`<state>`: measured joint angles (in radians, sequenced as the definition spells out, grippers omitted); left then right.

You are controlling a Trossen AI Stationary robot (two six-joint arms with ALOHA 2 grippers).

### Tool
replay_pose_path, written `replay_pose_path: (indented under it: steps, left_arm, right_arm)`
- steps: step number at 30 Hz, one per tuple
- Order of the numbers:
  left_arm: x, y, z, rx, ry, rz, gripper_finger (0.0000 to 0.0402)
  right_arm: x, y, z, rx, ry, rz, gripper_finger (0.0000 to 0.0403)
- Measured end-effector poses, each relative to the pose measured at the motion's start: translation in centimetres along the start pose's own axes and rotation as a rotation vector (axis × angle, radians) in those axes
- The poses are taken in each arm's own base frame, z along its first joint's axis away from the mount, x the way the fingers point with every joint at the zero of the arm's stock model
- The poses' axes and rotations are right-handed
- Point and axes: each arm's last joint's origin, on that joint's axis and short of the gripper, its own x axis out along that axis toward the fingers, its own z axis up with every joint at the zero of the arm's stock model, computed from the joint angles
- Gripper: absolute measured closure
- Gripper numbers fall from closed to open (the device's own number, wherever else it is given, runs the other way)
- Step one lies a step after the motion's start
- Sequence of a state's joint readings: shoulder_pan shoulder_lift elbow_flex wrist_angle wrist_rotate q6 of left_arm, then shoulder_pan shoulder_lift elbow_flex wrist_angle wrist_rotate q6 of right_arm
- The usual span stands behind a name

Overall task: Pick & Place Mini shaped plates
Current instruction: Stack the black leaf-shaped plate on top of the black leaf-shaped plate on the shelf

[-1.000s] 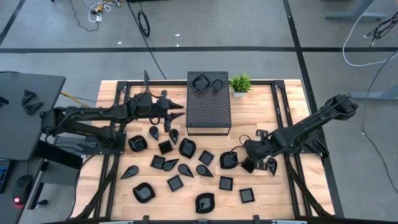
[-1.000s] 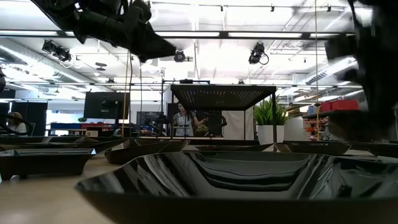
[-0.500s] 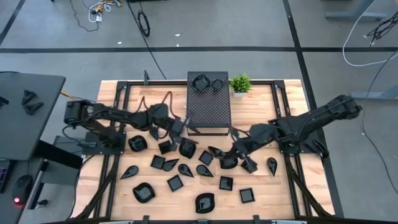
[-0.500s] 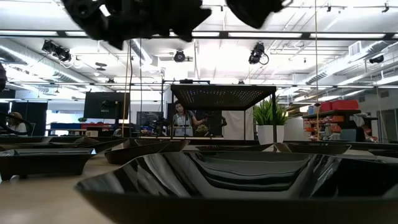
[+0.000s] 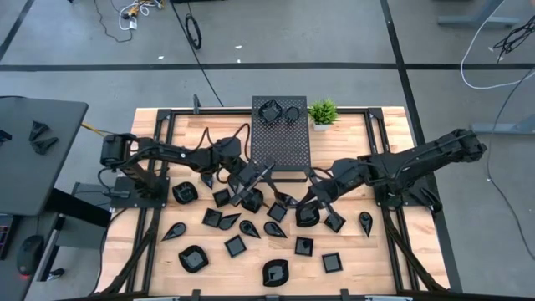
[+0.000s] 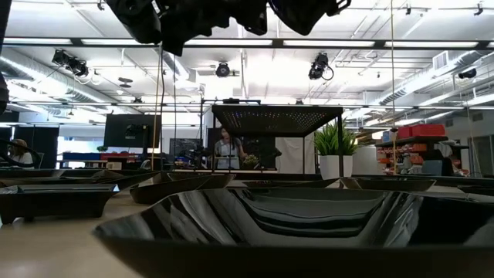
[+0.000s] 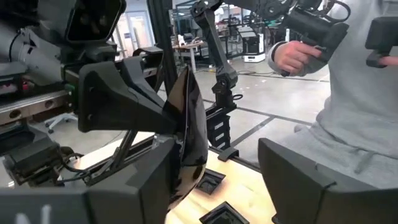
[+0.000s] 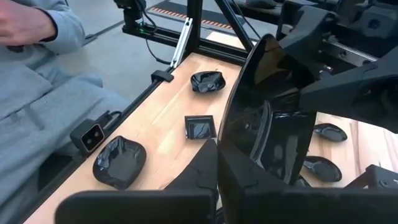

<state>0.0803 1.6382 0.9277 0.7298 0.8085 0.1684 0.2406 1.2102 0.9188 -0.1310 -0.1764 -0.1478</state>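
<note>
Several glossy black mini plates (image 5: 235, 246) lie flat on the wooden table (image 5: 384, 259). Over the table's middle my right gripper (image 5: 306, 197) is shut on one mini plate (image 8: 267, 93), which stands on edge in the air. My left gripper (image 5: 266, 181) faces it from the left, open and pointing level. In the left wrist view the held plate (image 7: 189, 137) stands between the left fingers (image 7: 134, 186), close to one. I cannot tell whether it touches that finger. My right gripper pinches the mini plate's lower edge (image 8: 249, 158) between its two fingers, coming from the table's right side and slanting slightly down. The plate is lifted clear of the table and stands on edge above the fingers, its hollow side toward the right arm.
A black perforated box (image 5: 281, 149) with two plates on top stands at the far middle, a small green plant (image 5: 322, 111) beside it. A person in a grey top (image 7: 367, 118) stands at the table's near side holding a control handle. Black rails (image 5: 150, 201) run along both sides.
My right gripper has risen from the plates at the table's right with one plate, moved left toward the middle and tipped up nearer level. My left gripper has swung from beside the box toward the near edge and right, turning until it faces the held plate.
</note>
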Motion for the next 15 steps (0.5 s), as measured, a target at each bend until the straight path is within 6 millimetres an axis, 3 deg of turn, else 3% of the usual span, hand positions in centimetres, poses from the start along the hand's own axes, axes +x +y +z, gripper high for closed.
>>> replay_pose_path:
  steps: [15]
  left_arm:
    - [0.01,0.03,0.12,0.016,-0.006,-0.006,0.0363]
  right_arm:
    - [-0.03,-0.19,0.28,-0.014,-0.03,-0.012,0.0386]
